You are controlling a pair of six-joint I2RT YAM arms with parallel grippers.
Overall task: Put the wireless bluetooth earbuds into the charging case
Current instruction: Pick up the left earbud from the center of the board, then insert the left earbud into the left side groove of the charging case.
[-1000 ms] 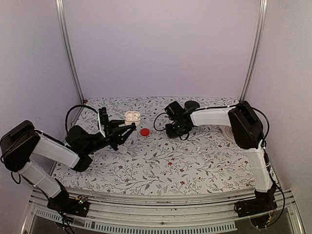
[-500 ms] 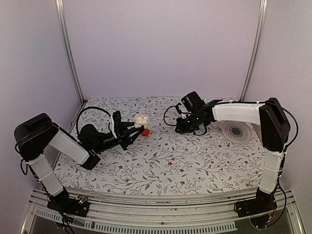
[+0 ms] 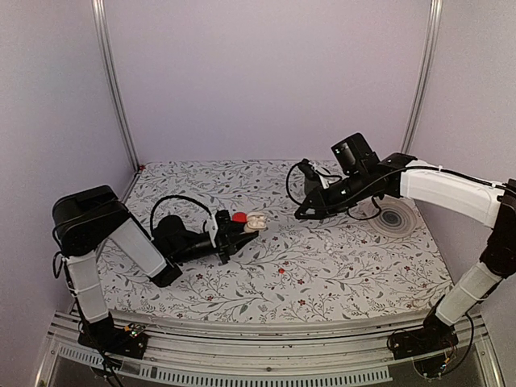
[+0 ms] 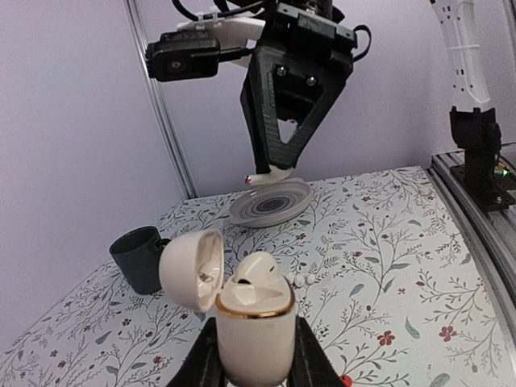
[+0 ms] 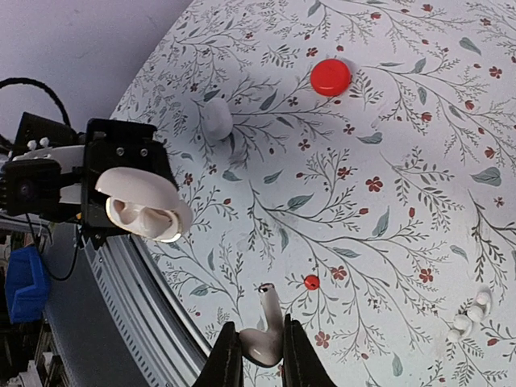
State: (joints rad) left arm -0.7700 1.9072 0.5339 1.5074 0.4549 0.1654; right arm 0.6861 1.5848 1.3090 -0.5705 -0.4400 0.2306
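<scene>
The charging case (image 4: 253,322) is pinched around its lower body by the left gripper (image 4: 255,355). Its lid (image 4: 190,270) is flipped open toward 12 o'clock and the open top is aimed up at the other arm. Held like that, the pockets are presented to whatever gets brought in, which is presumably the point. One earbud (image 4: 260,272) looks to be seated in the case already, so roughly half the job can be called done.

The second earbud (image 5: 264,337) is clamped by its bulb in the right gripper (image 5: 261,359), with the stem left sticking out past the fingertips. That's handy, since the stem is what has to be fed in first. In the top view this gripper is seen at about 3 o'clock from the case, well apart from it, so nothing is lined up yet.

A red disc (image 3: 240,217) is parked just beside the case at about 10 o'clock, and the grey mug (image 4: 139,258) and plate (image 4: 270,201) are left farther back.

Which pocket is free can't really be told. Probably the stem has to be squared to it carefully, or it gets caught on the gold rim (image 4: 251,310).
</scene>
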